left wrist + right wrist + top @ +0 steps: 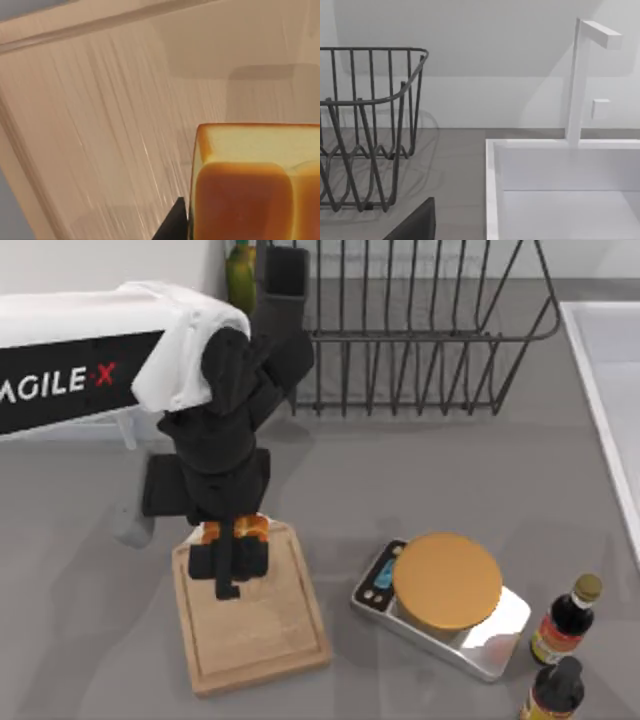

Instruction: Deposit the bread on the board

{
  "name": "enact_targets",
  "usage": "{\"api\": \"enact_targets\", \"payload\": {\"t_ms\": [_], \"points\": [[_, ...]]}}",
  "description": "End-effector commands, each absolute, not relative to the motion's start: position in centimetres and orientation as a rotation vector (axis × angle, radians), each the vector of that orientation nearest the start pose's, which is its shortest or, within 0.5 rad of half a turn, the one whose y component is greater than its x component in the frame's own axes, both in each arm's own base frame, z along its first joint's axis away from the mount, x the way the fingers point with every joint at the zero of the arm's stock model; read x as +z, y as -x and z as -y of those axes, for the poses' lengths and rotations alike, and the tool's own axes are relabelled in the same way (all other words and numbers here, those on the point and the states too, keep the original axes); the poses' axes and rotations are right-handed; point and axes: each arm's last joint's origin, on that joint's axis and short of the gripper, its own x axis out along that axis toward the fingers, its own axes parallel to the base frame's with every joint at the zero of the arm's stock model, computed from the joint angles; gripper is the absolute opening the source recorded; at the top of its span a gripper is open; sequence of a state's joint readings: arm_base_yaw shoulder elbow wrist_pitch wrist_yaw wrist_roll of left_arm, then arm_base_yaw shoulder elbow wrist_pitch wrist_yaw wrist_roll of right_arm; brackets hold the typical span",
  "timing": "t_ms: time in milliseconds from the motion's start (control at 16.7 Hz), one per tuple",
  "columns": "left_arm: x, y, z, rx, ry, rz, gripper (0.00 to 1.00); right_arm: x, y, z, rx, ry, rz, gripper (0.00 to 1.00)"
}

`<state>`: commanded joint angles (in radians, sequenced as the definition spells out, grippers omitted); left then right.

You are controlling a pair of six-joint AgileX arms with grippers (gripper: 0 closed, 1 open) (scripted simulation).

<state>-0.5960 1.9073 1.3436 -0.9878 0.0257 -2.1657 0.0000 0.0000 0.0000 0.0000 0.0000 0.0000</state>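
Note:
The bread [248,530] is a small golden-orange loaf held over the far end of the board [270,640], a light wooden rectangle with a groove round its edge. My left gripper [232,558] reaches down from above and is shut on it. The left wrist view shows the bread [250,185] close up, with its glossy orange top and paler side, and the board's wood grain [100,125] just behind it. I cannot tell whether the loaf touches the wood. My right gripper [415,226] is parked off to the right, near the sink.
A silver scale [445,585] with a round orange-tan plate stands right of the board. Two dark sauce bottles [565,625] stand at the front right. A wire dish rack [420,330] sits at the back, with a green bottle [240,275] beside it. A white sink [560,190] lies on the right.

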Motion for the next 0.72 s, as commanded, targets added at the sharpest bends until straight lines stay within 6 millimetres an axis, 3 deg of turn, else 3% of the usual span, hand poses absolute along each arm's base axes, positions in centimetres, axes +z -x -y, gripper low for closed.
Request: {"api": "enact_targets", "payload": {"t_ms": [720], "points": [[13.9,-29.3,19.8,1.194,1.237,-1.228,0.00,16.0,-10.6,0.1,0.000,0.000,0.000,1.00]]}}
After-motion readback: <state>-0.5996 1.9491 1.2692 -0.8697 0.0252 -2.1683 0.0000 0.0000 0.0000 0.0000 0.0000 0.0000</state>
